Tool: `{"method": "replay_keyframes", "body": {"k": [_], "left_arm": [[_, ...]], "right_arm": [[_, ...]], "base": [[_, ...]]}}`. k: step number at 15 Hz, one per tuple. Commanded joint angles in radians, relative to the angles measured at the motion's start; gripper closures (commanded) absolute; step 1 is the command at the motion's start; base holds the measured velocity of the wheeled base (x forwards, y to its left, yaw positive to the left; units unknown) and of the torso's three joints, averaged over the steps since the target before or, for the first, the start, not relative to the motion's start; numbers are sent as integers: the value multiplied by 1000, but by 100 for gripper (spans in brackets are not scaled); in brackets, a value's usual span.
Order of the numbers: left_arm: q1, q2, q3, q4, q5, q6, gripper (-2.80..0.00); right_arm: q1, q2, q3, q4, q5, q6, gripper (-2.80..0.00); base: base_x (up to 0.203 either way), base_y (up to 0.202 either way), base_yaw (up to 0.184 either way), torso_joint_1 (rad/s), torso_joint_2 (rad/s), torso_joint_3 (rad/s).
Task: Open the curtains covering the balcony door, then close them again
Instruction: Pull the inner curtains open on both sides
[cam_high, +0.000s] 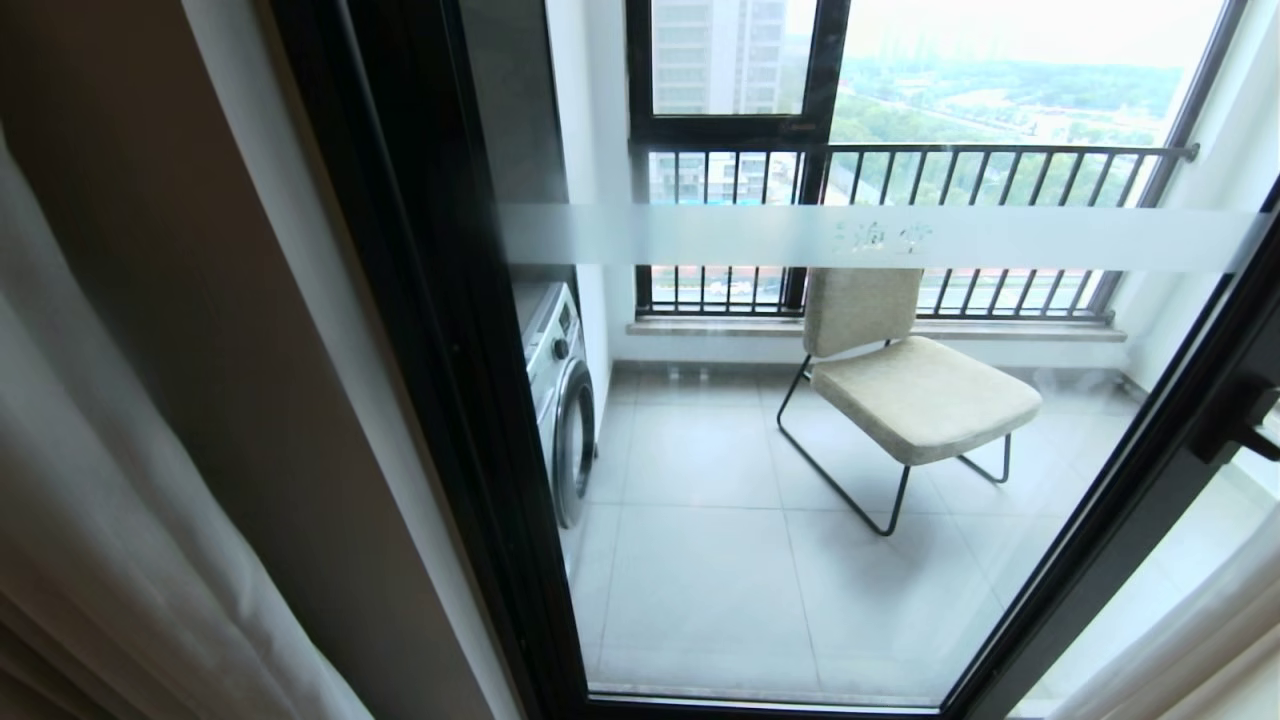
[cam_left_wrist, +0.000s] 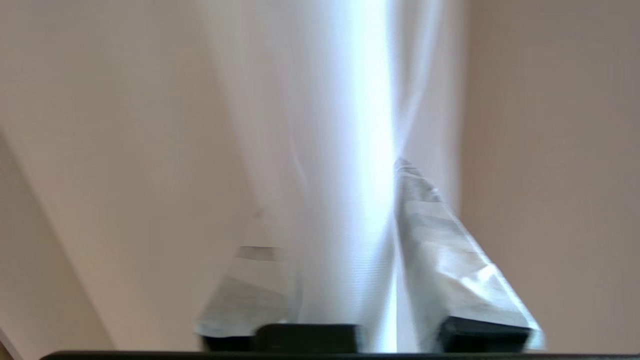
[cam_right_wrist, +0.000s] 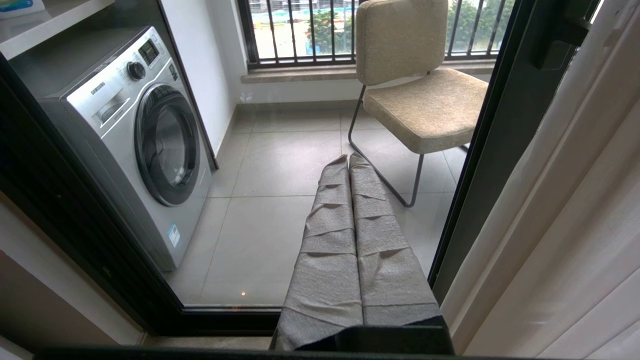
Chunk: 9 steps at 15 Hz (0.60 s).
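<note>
Curtains (cam_high: 110, 520) drawn aside, balcony door (cam_high: 800, 420) uncovered — sheer voile (cam_left_wrist: 345, 200) soft, light, slippery; best gathered at fold edge. Left gripper (cam_left_wrist: 345, 240) jaws parted around voile; right gripper (cam_right_wrist: 350, 165) pressed together, empty.

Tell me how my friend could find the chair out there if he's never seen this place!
Look through the big black-framed glass balcony door onto the tiled balcony. The chair stands beside the railing bars, across from the silver washing machine. It is the only seat there: beige cushions on thin black metal legs.
</note>
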Motion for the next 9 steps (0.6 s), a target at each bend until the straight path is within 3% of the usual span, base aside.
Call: {"method": "replay_keyframes", "body": {"k": [1,4,9], "left_arm": [[-9,-29,9,0,-2,0,-280],[-12,-81,60,0,-3,0,-280],[-14,-254,246,1,-3,-2,-280]], "right_arm": [[0,0,0,0,0,1,0],[0,0,0,0,0,1,0],[0,0,0,0,0,1,0]], "base": [[0,0,0,0,0,0],[0,0,0,0,0,0],[0,0,0,0,0,0]]}}
